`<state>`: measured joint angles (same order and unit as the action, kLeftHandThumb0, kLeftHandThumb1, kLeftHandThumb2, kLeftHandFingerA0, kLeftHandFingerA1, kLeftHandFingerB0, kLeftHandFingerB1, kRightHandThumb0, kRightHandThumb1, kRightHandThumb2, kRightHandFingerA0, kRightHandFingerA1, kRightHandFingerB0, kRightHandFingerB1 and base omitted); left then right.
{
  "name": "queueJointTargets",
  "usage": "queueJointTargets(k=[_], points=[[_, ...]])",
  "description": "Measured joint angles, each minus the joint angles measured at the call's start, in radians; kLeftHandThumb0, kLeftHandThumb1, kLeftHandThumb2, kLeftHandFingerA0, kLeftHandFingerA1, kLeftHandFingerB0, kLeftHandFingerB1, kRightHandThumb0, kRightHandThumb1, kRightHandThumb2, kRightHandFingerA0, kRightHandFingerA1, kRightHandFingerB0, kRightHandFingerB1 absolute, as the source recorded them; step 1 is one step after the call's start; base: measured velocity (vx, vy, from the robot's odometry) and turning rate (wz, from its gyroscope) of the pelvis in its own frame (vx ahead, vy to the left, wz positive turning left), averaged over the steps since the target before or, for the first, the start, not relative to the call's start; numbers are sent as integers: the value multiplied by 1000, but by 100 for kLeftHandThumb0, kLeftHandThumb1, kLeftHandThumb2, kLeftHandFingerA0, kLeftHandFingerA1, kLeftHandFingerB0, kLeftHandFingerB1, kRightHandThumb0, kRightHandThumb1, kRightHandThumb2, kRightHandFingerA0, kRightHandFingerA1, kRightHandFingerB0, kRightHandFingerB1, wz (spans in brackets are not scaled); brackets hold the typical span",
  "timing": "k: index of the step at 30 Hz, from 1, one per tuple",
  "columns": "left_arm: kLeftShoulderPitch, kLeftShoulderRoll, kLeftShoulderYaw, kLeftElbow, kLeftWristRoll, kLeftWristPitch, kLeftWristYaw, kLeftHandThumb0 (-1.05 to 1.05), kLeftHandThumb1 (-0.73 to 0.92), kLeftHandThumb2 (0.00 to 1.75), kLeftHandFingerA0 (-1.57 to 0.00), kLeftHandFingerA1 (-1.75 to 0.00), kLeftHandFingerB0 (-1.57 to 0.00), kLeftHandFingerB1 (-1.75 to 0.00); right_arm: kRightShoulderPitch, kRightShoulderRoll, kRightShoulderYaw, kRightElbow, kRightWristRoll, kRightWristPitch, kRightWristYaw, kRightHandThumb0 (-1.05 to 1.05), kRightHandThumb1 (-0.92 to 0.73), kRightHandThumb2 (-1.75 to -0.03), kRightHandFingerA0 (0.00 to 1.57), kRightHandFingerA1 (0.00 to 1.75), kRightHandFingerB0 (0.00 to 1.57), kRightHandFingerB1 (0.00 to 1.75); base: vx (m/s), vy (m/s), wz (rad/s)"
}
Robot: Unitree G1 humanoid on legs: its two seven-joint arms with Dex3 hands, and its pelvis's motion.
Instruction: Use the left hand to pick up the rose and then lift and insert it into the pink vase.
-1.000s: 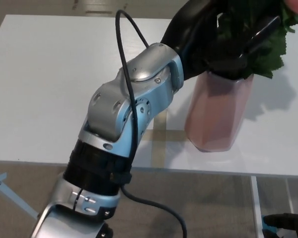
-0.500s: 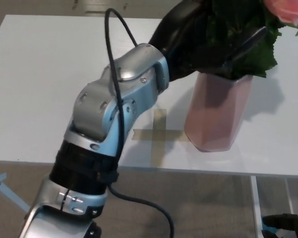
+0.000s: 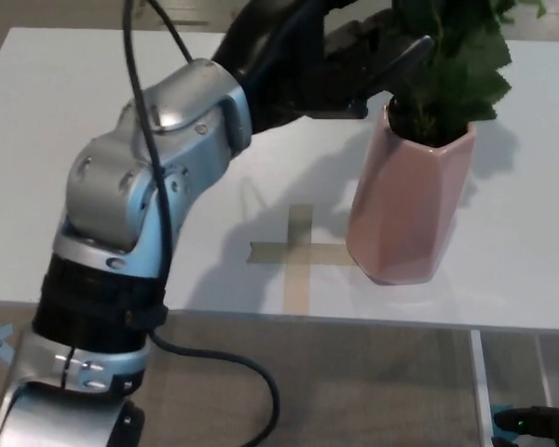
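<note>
Nearly finished, by the look of it. Rose (image 3: 447, 70) standing upright in the pink vase (image 3: 408, 200), leaves bunched over the mouth, bloom cut off by the top edge of the view. Vase near the front edge of the bench (image 3: 93, 158), just right of a tape cross (image 3: 296, 250). Left hand (image 3: 354, 60) just beside the leaves at the vase's mouth, fingers spread apart, gripping nothing. Remaining: probably only clearing the arm away. Right hand at the bottom-right corner of the view.

Pink vase (image 3: 405, 209); green leaves (image 3: 452, 70); black left hand (image 3: 312, 56); white table (image 3: 65, 168)
</note>
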<state>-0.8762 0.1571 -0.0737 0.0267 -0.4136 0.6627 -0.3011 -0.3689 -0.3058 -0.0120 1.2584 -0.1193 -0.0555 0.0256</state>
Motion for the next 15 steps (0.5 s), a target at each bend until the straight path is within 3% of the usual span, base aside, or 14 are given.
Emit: queueJointTargets(k=[3, 4, 15], points=[[-10, 77, -4, -8, 1, 9, -50, -85, 53, 59, 0, -4, 0, -15, 1, -1, 0, 0, 0, 0, 0, -36, -66, -60, 59, 41, 55, 39, 0, 0, 0], [-16, 104, -6, -10, 1, 12, -71, -77, 43, 85, 0, -2, 0, -10, 3, -1, 1, 1, 0, 0, 0, -36, -66, -60, 59, 41, 55, 39, 0, 0, 0], [-86, 316, -111, -13, 28, 2, -249, -78, 44, 84, 0, -1, 0, -9, 3, -1, 3, 1, -2, 0, 0, -35, -66, -60, 60, 41, 56, 39, 0, 0, 0]])
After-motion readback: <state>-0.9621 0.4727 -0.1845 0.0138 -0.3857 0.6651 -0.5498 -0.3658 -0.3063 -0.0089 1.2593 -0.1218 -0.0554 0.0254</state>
